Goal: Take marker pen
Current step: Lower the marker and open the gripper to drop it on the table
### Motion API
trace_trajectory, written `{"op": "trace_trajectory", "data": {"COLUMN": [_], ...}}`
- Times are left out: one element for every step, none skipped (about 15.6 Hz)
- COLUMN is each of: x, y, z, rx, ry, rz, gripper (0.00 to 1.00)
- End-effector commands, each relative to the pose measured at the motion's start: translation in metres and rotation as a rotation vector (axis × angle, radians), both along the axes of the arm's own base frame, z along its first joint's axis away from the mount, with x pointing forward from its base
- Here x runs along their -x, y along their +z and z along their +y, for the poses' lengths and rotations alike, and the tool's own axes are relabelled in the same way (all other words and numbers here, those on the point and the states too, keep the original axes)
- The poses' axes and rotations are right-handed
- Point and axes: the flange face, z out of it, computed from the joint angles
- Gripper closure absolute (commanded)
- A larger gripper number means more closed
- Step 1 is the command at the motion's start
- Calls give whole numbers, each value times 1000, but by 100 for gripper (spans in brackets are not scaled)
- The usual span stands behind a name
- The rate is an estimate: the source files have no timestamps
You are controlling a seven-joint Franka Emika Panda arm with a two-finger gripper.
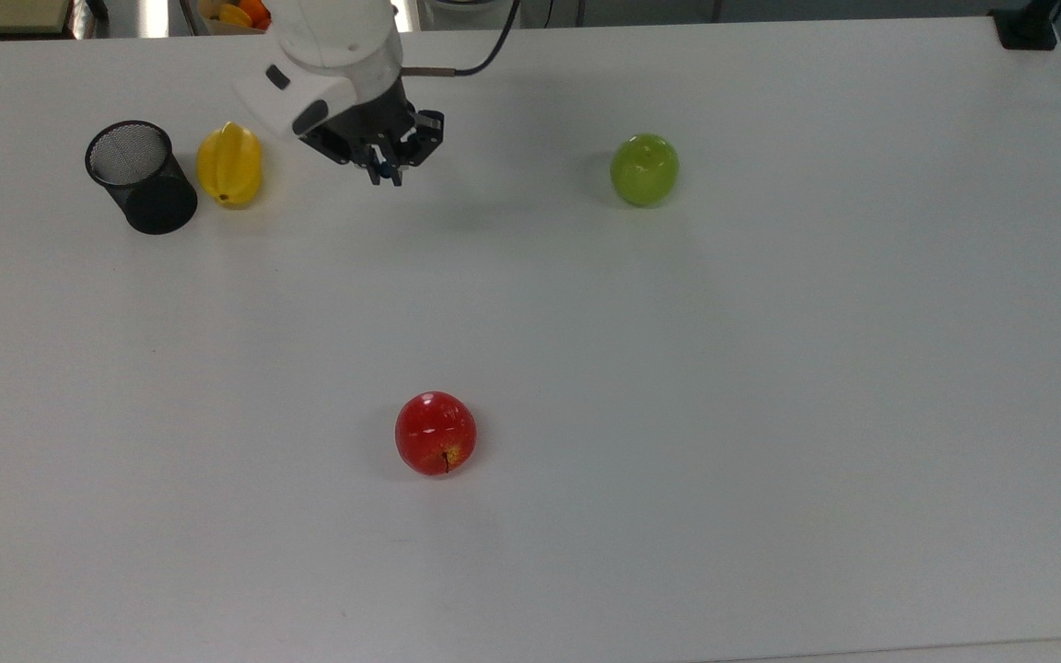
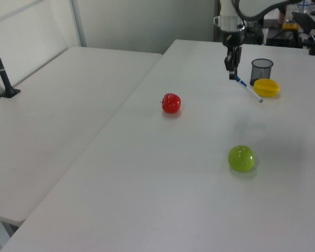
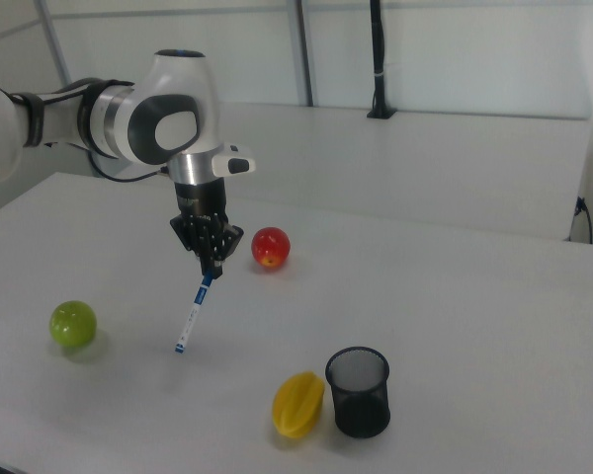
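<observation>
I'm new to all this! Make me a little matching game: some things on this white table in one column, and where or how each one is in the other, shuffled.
Things
1. slim white marker pen with blue cap
2. black mesh cup
3. shiny red apple
4. yellow starfruit

States
a. standing alone near the table's middle
b. hanging from the black gripper, above the table
c. lying beside the cup
d. upright, nothing inside

Pairs: 1-b, 2-d, 3-a, 4-c

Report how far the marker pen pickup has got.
Done: the gripper is shut on the marker pen, which hangs clear of the table, away from the black mesh cup. In hand: carrying it. Left: nothing of the taking itself.
</observation>
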Motion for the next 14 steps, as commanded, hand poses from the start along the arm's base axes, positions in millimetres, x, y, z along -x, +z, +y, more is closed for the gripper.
{"op": "trace_trajectory", "data": {"x": [5, 6, 7, 8, 9, 10, 11, 12, 14, 15, 16, 16, 16, 16], "y": [-29, -38, -49, -57, -63, -71, -78, -83, -88, -94, -99, -101, -107, -110], "z": [24, 28, 33, 39, 47, 52, 55, 55, 58, 60, 60, 60, 61, 63], "rx": [39, 45, 50, 54, 56, 62, 65, 70, 73, 74, 75, 75, 76, 76], "ry": [14, 13, 18, 22, 24, 20, 16, 9, 3, -4, -13, -22, -21, -18], "rz": [68, 82, 98, 111, 122, 133, 142, 146, 151, 146, 143, 138, 144, 147], "gripper": [88, 88, 88, 87, 87, 86, 85, 83, 82, 81, 80, 79, 75, 70]}}
